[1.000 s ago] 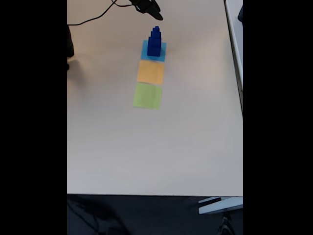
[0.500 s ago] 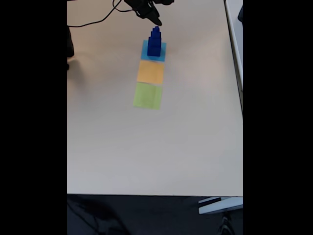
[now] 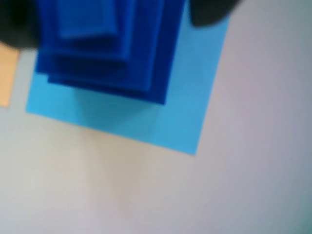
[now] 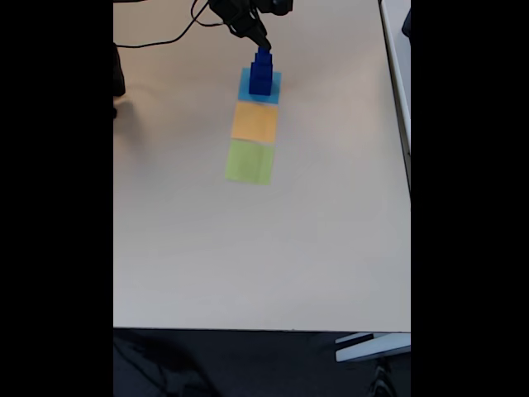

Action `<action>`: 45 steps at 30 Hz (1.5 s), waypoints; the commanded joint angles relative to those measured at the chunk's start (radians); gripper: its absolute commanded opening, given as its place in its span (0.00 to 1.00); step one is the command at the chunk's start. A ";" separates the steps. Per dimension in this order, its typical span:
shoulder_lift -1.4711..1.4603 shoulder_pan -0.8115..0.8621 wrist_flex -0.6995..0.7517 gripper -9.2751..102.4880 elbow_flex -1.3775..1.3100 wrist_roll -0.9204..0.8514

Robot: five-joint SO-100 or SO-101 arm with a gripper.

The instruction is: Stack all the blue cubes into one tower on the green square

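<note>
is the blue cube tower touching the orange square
Apart. The fixed view shows the tower standing on the light-blue square, bare light blue separating it from the orange square.

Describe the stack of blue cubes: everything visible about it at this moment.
The tower is a stepped column of dark, saturated blue cubes, largest at the bottom and tapering upward, with matte, plain faces. It stands upright on the light-blue square, not on the green square, which lies bare two patches away past the orange square. In the wrist view the nested tiers show from above, blurred. The gripper hangs just above the top cube; whether it touches cannot be told.
</note>
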 commanded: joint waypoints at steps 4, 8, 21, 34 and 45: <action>0.005 0.014 -0.032 0.22 0.000 -0.021; 0.005 0.017 -0.038 0.22 0.008 -0.025; 0.008 0.031 -0.040 0.21 0.026 -0.048; 0.009 0.034 -0.040 0.19 0.031 -0.052; 0.009 0.038 -0.040 0.14 0.037 -0.046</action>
